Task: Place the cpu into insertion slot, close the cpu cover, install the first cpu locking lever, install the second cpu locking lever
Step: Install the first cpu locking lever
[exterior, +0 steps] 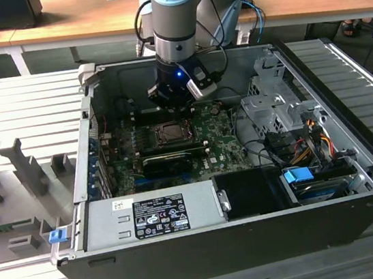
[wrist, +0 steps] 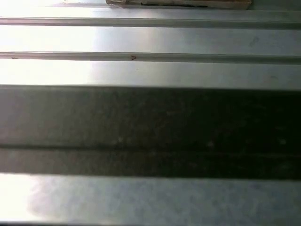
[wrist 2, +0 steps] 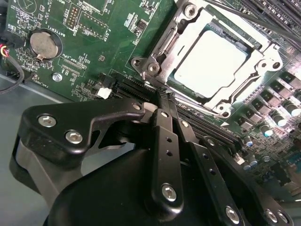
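In the second wrist view the cpu point(wrist 2: 211, 61) lies flat in the insertion slot, its dull metal face showing through the cut-out of the silver cpu cover point(wrist 2: 162, 52), which lies down over it. My gripper point(wrist 2: 163, 94) has its two black fingers point(wrist 2: 162, 127) pressed together, tips just beside the cover's near edge, over a black slot, with nothing between them. In the exterior view the gripper point(exterior: 174, 105) hangs inside the open computer case, right above the insertion slot point(exterior: 171, 132).
A green motherboard point(wrist 2: 94, 28) with a coin battery point(wrist 2: 45, 44) and capacitors point(wrist 2: 282, 110) surrounds the socket. A long black card point(exterior: 168, 160), power supply point(exterior: 152, 216), drive cage point(exterior: 270, 97) and cables point(exterior: 310, 137) crowd the case. Ribbed metal table point(wrist: 150, 42) around.
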Robot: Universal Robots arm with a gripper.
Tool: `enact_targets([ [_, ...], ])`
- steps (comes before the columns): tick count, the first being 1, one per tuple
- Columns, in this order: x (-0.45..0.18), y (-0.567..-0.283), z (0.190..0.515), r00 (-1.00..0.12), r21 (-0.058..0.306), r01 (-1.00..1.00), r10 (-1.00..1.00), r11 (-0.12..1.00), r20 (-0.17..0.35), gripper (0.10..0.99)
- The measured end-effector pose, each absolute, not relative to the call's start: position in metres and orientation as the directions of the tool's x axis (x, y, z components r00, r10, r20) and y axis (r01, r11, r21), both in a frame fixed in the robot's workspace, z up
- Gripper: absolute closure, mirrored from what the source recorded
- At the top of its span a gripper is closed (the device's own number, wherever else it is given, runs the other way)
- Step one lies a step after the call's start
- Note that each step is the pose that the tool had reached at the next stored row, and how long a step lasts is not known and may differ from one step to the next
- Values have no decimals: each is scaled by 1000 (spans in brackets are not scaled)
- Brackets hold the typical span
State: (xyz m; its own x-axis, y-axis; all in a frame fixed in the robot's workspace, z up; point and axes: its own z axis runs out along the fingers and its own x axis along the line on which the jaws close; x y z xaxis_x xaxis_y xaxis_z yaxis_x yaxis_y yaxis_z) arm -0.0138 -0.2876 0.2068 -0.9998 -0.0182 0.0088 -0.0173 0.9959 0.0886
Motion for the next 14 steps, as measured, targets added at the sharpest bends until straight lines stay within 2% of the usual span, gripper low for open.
enact_targets([
  [10,-14,-288,204,-1000,88,-17,-18,996,9,980],
  [14,-14,-288,203,-1000,77,-17,-18,997,9,980],
])
